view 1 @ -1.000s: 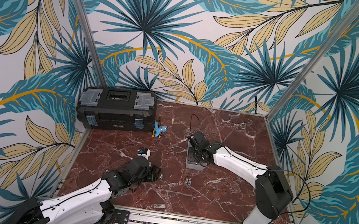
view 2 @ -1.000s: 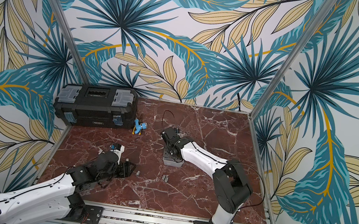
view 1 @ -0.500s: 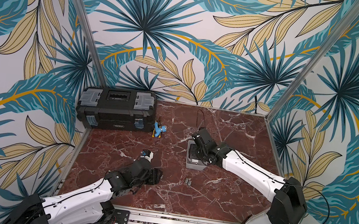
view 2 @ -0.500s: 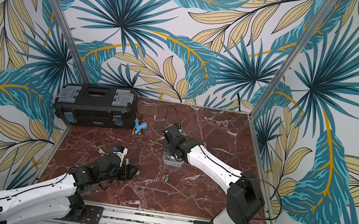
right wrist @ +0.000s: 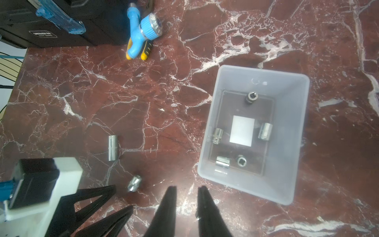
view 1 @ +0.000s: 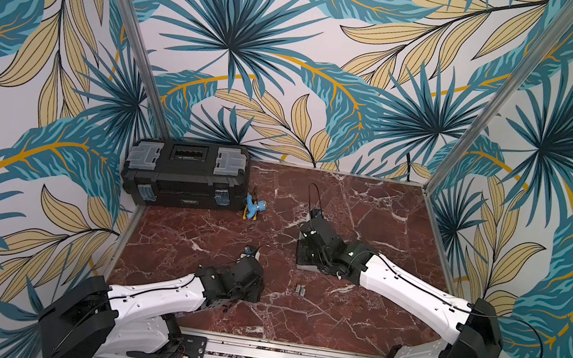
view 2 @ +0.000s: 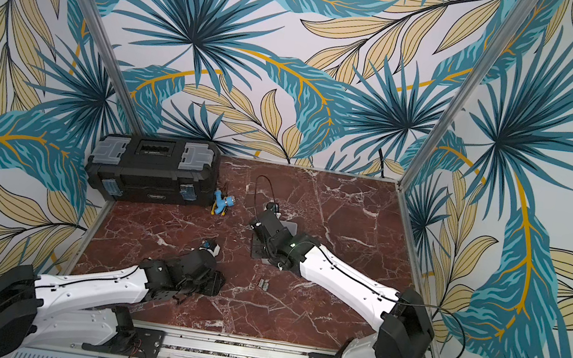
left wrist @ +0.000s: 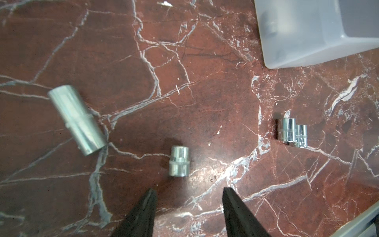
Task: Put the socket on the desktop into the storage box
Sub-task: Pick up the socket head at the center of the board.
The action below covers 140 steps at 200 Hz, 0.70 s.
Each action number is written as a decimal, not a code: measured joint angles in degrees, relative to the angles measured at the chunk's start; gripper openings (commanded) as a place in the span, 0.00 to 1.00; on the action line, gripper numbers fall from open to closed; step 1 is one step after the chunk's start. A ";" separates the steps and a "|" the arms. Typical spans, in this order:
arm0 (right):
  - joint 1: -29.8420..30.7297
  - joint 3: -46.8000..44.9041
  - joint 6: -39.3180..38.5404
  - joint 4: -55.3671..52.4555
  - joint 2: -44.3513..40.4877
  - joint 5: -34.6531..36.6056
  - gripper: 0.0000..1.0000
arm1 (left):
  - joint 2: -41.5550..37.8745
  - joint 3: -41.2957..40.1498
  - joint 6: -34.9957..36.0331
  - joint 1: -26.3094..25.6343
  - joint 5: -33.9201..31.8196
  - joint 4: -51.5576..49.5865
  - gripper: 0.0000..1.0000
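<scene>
- While the left gripper [left wrist: 188, 189] is hovering low over the desktop [left wrist: 205, 82] with its jaws spread and nothing between them, the short socket [left wrist: 178, 161] is lying on its side just ahead of the jaws. It is touching neither and sitting closer to one than the other.
- Its long axis is running roughly along the line of the jaws, so a straight advance would, I judge, be bringing them across its round sides. A small sideways correction is looking necessary first.
- The left arm is sitting much nearer this socket than the right gripper [right wrist: 185, 187], which is hanging near the storage box [right wrist: 287, 123], its jaws drawn to a slim gap and gripping nothing.
- A long socket [left wrist: 77, 120] is lying tilted to one side, and a pair of small sockets [left wrist: 292, 133] is lying touching on the other, toward the box. Neither is blocking the approach.
- Inside the box, five sockets [right wrist: 265, 131] are already resting, while the black toolbox [right wrist: 61, 24] and a blue-handled tool [right wrist: 141, 30] are standing well apart.
</scene>
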 measured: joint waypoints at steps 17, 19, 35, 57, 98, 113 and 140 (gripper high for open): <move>0.00 -0.42 0.11 0.02 -0.55 0.26 0.21 | 1.44 1.20 0.28 -0.22 -1.09 -0.83 0.55; 0.00 -0.44 0.11 0.00 -0.59 0.31 0.21 | 1.62 1.31 0.33 -0.24 -1.22 -0.94 0.55; 0.00 -0.96 0.15 0.00 -1.01 0.61 0.20 | 2.99 2.40 0.85 -0.28 -1.86 -1.77 0.53; 0.00 -2.10 0.39 0.04 -1.84 0.98 0.19 | 5.29 4.37 1.66 -0.44 -2.54 -2.89 0.50; 0.00 -3.96 0.83 0.02 -4.00 2.32 0.19 | 9.42 7.02 2.82 -0.94 -3.15 -3.96 0.46; 0.00 -4.07 0.81 0.02 -4.57 2.97 0.19 | 10.54 7.54 2.91 -1.07 -3.21 -4.09 0.45; 0.00 -4.09 0.81 0.04 -5.14 3.63 0.19 | 11.74 7.67 3.21 -1.18 -3.30 -4.37 0.44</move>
